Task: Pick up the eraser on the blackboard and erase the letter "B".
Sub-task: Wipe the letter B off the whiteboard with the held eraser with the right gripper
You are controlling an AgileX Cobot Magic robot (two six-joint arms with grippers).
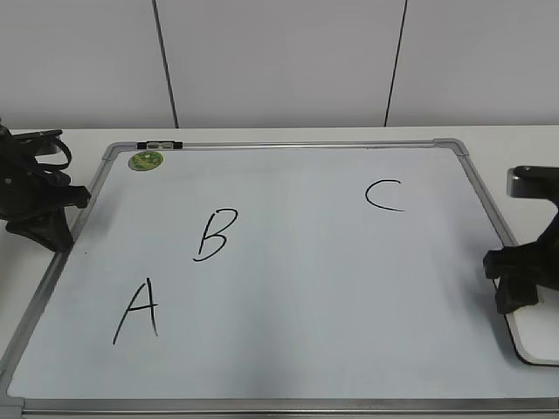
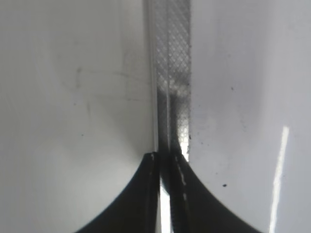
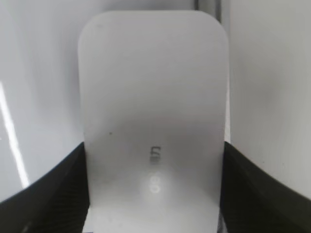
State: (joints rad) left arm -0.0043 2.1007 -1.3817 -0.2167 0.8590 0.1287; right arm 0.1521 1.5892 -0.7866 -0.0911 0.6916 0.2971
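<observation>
The blackboard (image 1: 306, 288) is a white board with a grey frame lying flat, with a black letter "B" (image 1: 216, 234) at left centre. The white eraser (image 1: 534, 345) lies at the board's right edge, near the front. In the right wrist view the eraser (image 3: 153, 87) fills the middle, and my right gripper (image 3: 154, 150) has a black finger pressed against each long side. My right gripper (image 1: 517, 297) sits far right of the "B". My left gripper (image 1: 57, 236) is shut and empty over the board's left frame (image 2: 170, 73); it also shows in the left wrist view (image 2: 167, 160).
A black "A" (image 1: 138, 312) is at the front left and a black "C" (image 1: 384, 195) at the back right. A round green magnet (image 1: 146, 161) and a small black-and-silver clip (image 1: 160, 144) sit at the back left corner. A white wall stands behind the table.
</observation>
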